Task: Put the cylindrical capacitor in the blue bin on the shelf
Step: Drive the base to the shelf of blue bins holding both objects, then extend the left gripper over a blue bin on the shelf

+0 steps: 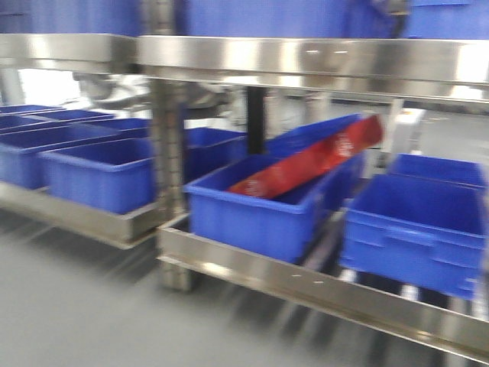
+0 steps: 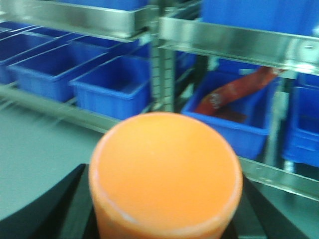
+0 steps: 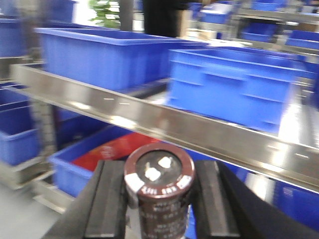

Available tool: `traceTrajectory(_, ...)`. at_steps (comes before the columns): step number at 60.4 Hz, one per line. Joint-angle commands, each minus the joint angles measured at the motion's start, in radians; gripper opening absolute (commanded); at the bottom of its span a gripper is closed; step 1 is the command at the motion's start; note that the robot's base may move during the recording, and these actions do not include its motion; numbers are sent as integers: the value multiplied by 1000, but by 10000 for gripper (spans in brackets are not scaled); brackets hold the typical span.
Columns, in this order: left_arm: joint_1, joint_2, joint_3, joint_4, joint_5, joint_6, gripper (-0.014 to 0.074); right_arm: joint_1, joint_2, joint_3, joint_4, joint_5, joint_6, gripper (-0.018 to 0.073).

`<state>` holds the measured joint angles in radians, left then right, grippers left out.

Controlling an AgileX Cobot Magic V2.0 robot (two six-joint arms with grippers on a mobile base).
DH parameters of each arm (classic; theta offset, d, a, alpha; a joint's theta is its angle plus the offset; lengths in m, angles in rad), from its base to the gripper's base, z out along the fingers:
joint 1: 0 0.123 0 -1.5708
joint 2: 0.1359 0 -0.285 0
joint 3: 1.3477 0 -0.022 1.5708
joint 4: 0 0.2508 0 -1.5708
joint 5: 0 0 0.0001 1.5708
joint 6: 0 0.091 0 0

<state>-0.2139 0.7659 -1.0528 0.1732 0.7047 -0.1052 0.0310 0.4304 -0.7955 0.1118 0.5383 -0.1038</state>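
On the shelf [image 1: 306, 57], blue bins sat in a row behind the steel front rail, their tops open so parts could be dropped in from above. The left bins [image 1: 107, 172] stood close together. The middle bin [image 1: 252, 214] held a red packet [image 1: 321, 160], which leaned from corner to rim, apparently too long to lie flat. The right bin [image 1: 416, 229] stood just beside it.

The left gripper [image 2: 164, 221] was closed around an orange cylinder [image 2: 165, 169], carried upright close under its camera.

The right gripper [image 3: 158, 204] clamped the cylindrical capacitor [image 3: 159, 174] by its sides between 2 black fingers [image 3: 107, 199]. It was held upright with its 2 terminals on top, probably so it could go down base first. The capacitor hung in front of the shelf rail, near the bin with the red packet and not yet inside any bin. All 3 views were blurred.
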Motion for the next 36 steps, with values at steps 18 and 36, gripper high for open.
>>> traceTrajectory(18, -6, -5, -6, -3, -19, 1, -111, 1, -3, -3, -4, -22, 1, -162)
traceTrajectory(36, -6, -5, -6, -3, -19, 1, -111, 1, -3, -3, -4, -22, 1, -162)
